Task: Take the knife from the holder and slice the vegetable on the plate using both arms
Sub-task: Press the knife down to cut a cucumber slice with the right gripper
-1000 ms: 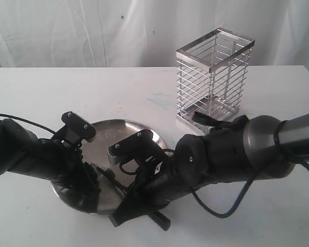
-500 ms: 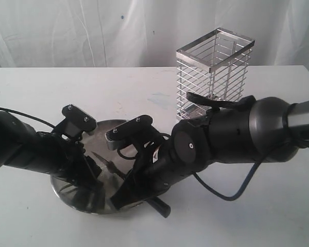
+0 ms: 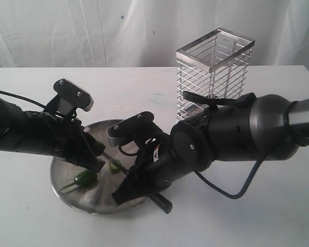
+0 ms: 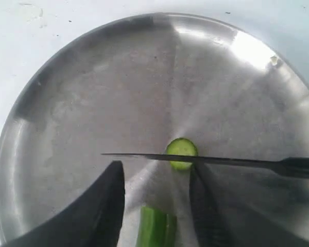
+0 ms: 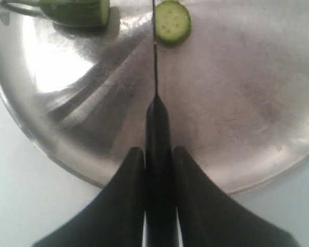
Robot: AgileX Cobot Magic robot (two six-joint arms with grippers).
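The green chili (image 3: pixel 84 178) lies on the steel plate (image 3: pixel 67 195), and a cut round slice (image 3: pixel 114 165) rests apart from it. My left gripper (image 3: pixel 94 160) hovers open just above the chili. In the left wrist view the chili's cut end (image 4: pixel 157 226) shows between the spread fingers (image 4: pixel 105 206) without touching them. My right gripper (image 3: pixel 122 194) is shut on the black knife's handle (image 5: pixel 158 128). The thin blade (image 5: pixel 155 51) runs across the plate (image 5: pixel 247 103), between the chili (image 5: pixel 77 11) and the slice (image 5: pixel 172 20). The same blade (image 4: pixel 221 161) partly covers the slice (image 4: pixel 182 149).
The chrome wire holder (image 3: pixel 213 77) stands behind the right arm at the back right of the white table. The knife handle's butt (image 3: pixel 164 205) sticks out past the plate's front rim. A white curtain hangs behind the table.
My left gripper has lifted, uncovering the chili and the cut slice. The right arm holding the knife has barely shifted.
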